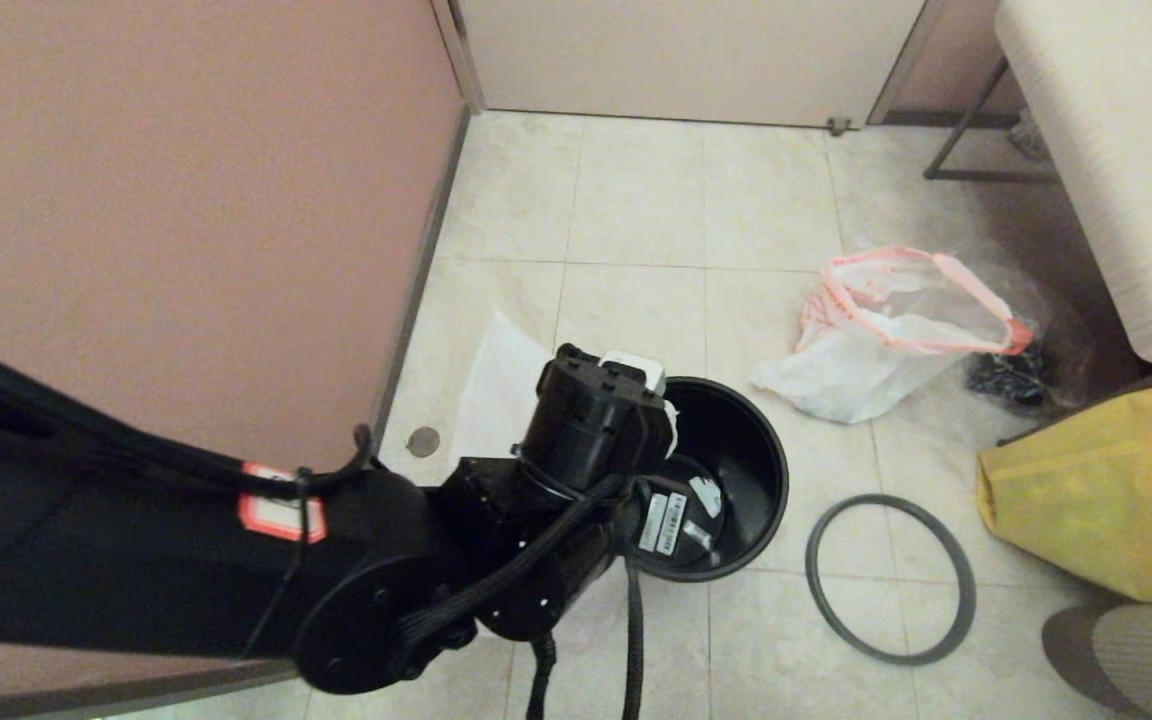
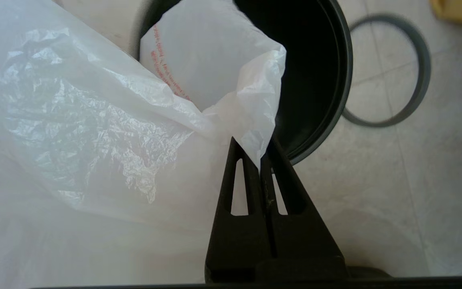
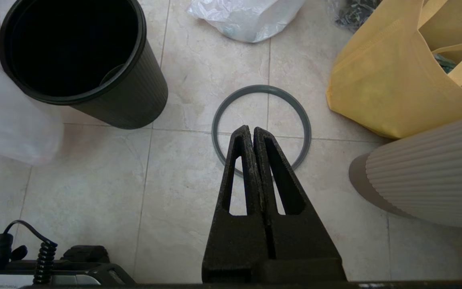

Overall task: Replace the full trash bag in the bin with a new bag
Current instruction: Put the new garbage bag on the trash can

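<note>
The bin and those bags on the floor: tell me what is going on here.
The left gripper is shut on the new bag, holding a corner of it over the bin's open mouth; the bin looks empty inside. The full trash bag already lies on the floor tiles beyond the bin, and the grey hoop lies flat beside the bin, not on its rim. The right gripper hangs shut and empty above the hoop.

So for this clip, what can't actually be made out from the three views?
- Head view: the left gripper, shut on the new bag, is hidden behind its own wrist.
- Left wrist view: the bag covers part of the bin mouth; the bin floor is too dark to read.
- Right wrist view: the full trash bag is cut off by the frame edge.
- The right gripper never shows in the head view.
</note>
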